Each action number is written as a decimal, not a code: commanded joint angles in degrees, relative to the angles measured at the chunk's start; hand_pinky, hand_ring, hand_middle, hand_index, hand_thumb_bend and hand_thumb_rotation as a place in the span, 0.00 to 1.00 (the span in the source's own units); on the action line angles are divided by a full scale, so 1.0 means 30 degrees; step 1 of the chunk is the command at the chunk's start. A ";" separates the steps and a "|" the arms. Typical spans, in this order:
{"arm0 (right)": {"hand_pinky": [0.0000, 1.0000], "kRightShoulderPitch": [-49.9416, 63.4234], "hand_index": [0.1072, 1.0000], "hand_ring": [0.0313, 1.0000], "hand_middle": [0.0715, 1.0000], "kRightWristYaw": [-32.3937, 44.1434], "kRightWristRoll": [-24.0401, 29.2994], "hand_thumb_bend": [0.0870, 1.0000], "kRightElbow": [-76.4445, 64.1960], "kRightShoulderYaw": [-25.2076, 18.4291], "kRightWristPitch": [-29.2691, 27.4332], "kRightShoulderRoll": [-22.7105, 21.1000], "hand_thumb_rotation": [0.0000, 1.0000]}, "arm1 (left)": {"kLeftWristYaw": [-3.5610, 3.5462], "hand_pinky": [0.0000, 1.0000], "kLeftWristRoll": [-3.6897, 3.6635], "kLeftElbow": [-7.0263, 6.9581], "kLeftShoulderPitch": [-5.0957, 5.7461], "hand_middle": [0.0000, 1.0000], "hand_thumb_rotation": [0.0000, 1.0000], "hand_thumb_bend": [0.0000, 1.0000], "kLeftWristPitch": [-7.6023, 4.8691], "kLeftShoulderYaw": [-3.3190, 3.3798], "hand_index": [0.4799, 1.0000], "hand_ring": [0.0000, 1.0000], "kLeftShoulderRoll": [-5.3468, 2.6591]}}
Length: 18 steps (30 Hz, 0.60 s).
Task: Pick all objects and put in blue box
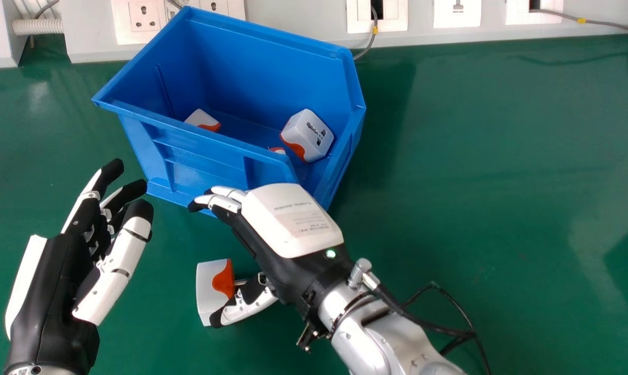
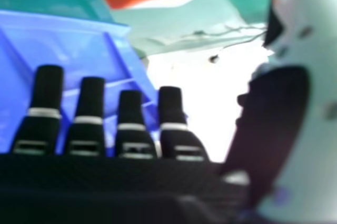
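In the head view, a blue plastic storage bin sits between ten and eleven o'clock from the view's centre on a green tabletop. Inside, a white-and-orange plug adapter lies tilted towards four o'clock, a second adapter lies between eight and nine, and a small part of another white-and-orange piece peeks over the rim towards five. The loose plug adapter is outside the bin, at eight o'clock from the right hand, its metal pins facing that hand. The right hand is unclenched, fingers extended near the bin, thumb beside the loose plug adapter; whether they touch I cannot tell. At eight o'clock in the view, the left hand is relaxed and empty.
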 commanded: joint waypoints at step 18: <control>0.68 0.1453 0.79 0.80 0.85 -0.0846 -0.0610 0.77 -0.0549 0.1039 0.2815 0.0997 0.25 | -0.0175 0.81 -0.0280 -0.0320 0.0057 0.89 0.64 0.37 -0.0285 0.0172 0.87 0.88 -0.0010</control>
